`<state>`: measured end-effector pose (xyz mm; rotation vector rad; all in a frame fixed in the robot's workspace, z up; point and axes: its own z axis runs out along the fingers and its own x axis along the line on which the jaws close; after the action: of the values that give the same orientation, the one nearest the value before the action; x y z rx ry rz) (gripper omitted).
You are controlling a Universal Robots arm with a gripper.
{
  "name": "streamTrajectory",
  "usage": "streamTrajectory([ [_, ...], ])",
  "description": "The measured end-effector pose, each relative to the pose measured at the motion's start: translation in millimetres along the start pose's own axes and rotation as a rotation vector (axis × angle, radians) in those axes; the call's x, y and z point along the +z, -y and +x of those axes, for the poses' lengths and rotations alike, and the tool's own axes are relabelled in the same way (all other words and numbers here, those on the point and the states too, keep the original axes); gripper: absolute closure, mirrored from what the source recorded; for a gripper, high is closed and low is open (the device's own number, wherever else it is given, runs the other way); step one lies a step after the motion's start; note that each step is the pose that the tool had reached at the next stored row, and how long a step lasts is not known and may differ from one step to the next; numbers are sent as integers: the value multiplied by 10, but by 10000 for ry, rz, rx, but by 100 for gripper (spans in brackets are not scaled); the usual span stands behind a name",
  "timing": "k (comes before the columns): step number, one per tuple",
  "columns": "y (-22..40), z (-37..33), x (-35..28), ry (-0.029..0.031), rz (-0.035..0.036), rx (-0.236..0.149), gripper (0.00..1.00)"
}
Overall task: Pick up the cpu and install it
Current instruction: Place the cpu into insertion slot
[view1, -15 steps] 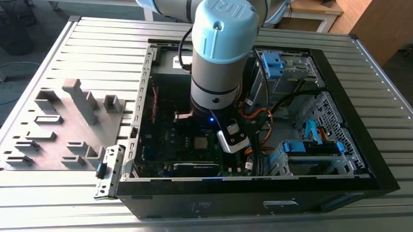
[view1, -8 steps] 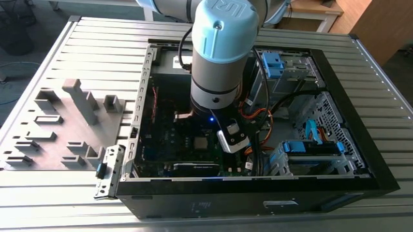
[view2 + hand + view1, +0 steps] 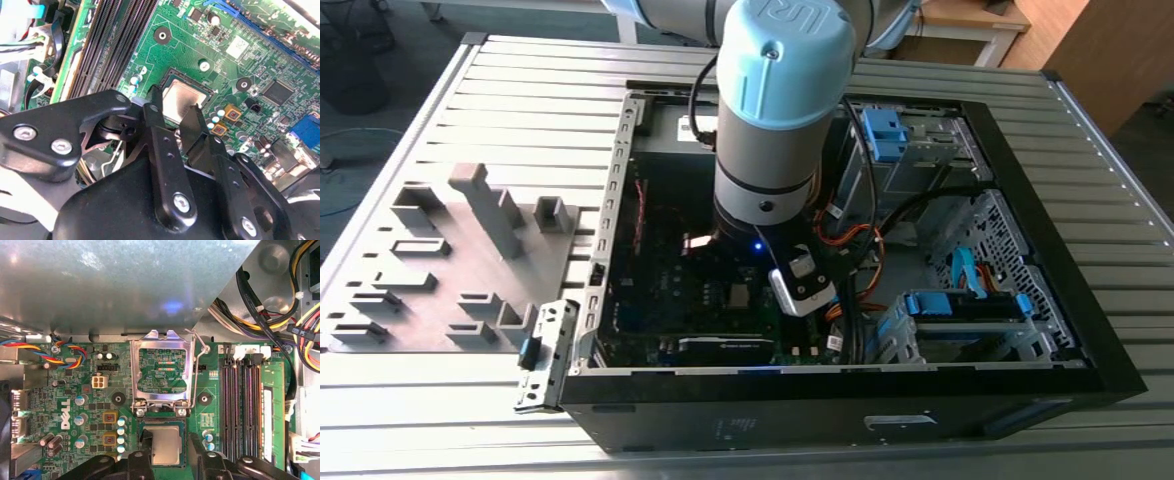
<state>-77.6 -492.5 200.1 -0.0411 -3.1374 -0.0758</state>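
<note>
One cpu (image 3: 165, 447) seated in its socket (image 3: 162, 423).
My gripper (image 3: 168, 440) stands spread either side; raised retention frame (image 3: 136, 370) and memory slots (image 3: 240, 410) adjoin.

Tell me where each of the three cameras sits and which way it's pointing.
Exterior view: off the arm, high, looking down into the open case; the arm shows.
First wrist view: on the wrist, facing down at the motherboard; the gripper shows.
Second wrist view: on the wrist, facing the motherboard obliquely; the gripper shows.
Shared: both wrist views show the gripper at the cpu.
</note>
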Motion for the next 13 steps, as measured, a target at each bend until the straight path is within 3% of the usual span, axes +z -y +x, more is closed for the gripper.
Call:
streamTrajectory([
  [13,1,35,-12,5,-10,1,59],
])
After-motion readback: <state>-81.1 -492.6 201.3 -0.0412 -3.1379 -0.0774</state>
